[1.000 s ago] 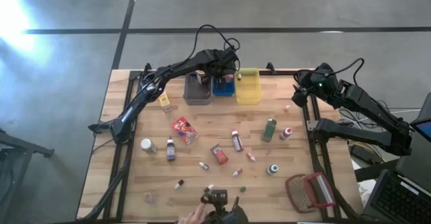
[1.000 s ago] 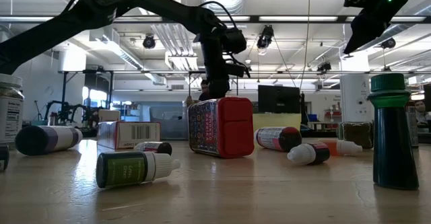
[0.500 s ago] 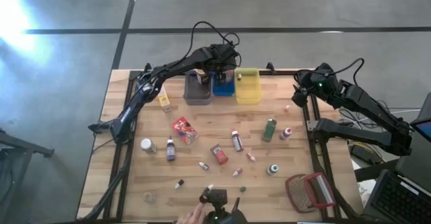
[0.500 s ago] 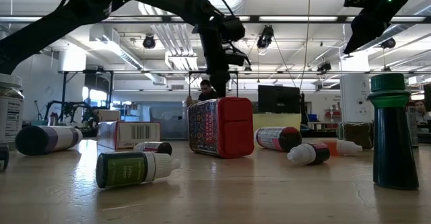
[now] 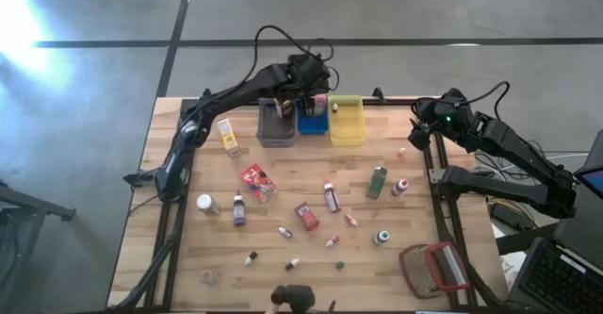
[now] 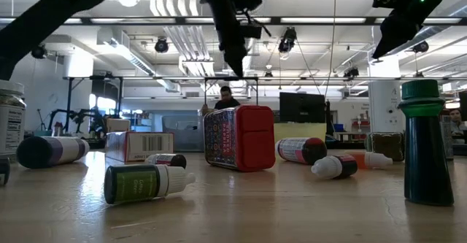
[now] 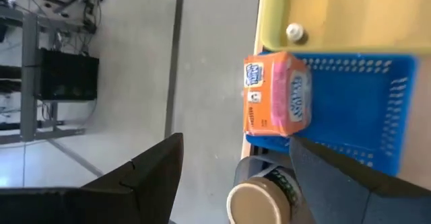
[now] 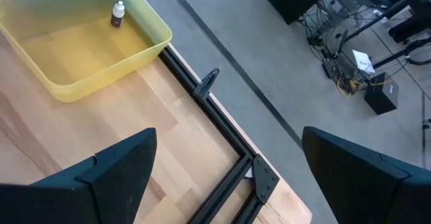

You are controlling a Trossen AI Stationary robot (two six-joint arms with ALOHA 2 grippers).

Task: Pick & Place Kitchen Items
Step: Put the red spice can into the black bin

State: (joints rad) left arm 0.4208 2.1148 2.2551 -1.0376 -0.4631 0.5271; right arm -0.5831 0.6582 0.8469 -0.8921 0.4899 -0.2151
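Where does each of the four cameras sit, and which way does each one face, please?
High view: above the table, looking down at a slant on the bins, the scattered items and both arms.
Low view: at table-top height, looking level past the red tin into the room; arms enter from above.
Left wrist view: on the left arm, looking down into the blue bin at an orange box; its own open fingers show.
Right wrist view: on the right arm, facing the yellow bin; its open fingers show.
Shared: both wrist views show the yellow bin's small bottle.

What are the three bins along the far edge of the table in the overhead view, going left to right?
Grey bin → blue bin → yellow bin.
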